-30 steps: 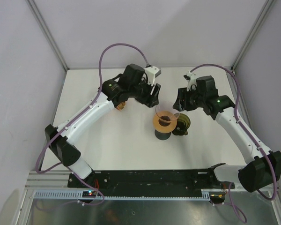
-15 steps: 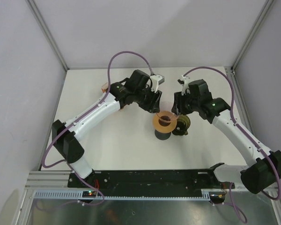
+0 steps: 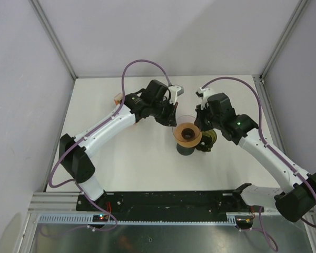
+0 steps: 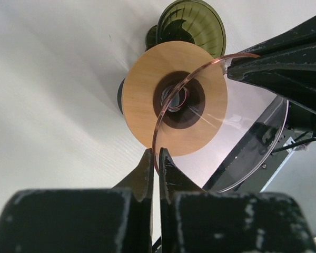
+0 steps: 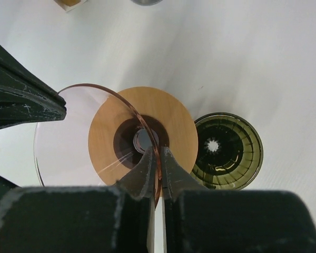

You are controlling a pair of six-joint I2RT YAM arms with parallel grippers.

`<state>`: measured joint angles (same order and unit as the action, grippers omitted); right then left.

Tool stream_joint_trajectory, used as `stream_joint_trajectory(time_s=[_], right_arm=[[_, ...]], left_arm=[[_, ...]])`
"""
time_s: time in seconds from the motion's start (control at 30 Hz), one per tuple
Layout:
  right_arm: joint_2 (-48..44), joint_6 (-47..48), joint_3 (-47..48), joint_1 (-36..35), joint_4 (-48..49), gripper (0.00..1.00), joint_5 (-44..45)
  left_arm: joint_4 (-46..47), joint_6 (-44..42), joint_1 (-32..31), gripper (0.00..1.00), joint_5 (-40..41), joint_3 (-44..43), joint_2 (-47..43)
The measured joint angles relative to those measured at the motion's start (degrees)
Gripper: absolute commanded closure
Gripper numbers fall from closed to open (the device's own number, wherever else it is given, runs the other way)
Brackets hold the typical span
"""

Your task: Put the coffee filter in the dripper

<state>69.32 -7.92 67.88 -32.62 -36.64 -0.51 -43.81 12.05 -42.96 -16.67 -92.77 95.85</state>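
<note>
Top external view: the left gripper [image 3: 175,117] and the right gripper [image 3: 199,122] meet over the dripper [image 3: 178,138], a wooden collar on a dark stand. Between their fingertips hangs the coffee filter [image 3: 186,122], a clear cone with a copper rim. From this height the clear wall is hard to read, so I cannot tell whether its tip already sits in the collar's hole. A green ribbed cup [image 3: 206,141] stands just beside the right gripper's fingers, close against the stand. Left wrist view: the jaws are clamped on the copper rim right at their tips. The cone tilts away from them with its point toward the dark hole just ahead, and the other arm's fingers [image 4: 274,74] pinch the far edge. Right wrist view: the same thin pinch holds the near rim, with the collar directly beyond the tips and the green cup off to their right. To seat it well, I judge both grippers should level the rim together, lower it evenly until the cone rests centred in the hole, and only then let go.
</note>
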Motion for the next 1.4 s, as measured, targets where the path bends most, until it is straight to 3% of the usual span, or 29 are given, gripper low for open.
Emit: stream_joint_trajectory(time_s=[0.2, 0.63, 0.9, 1.4], right_arm=[[-0.83, 0.44, -1.95, 1.16, 2.62, 1.00, -0.74], [3.34, -2.34, -3.19, 12.24, 7.15, 1.00, -17.86], [3.76, -2.78, -3.19, 10.91, 8.52, 1.00, -15.98], [3.67, -2.71, -6.21, 9.11, 13.49, 1.00, -11.93]], left_arm=[[0.66, 0.02, 0.13, 1.00, -0.17, 0.17, -0.02], [3.65, 0.26, 2.14, 1.00, -2.99, -2.51, 2.97], [5.73, 1.03, 4.52, 1.00, -7.63, -0.96, 3.43], [9.53, 0.85, 5.25, 1.00, -8.59, 2.67, 2.71]])
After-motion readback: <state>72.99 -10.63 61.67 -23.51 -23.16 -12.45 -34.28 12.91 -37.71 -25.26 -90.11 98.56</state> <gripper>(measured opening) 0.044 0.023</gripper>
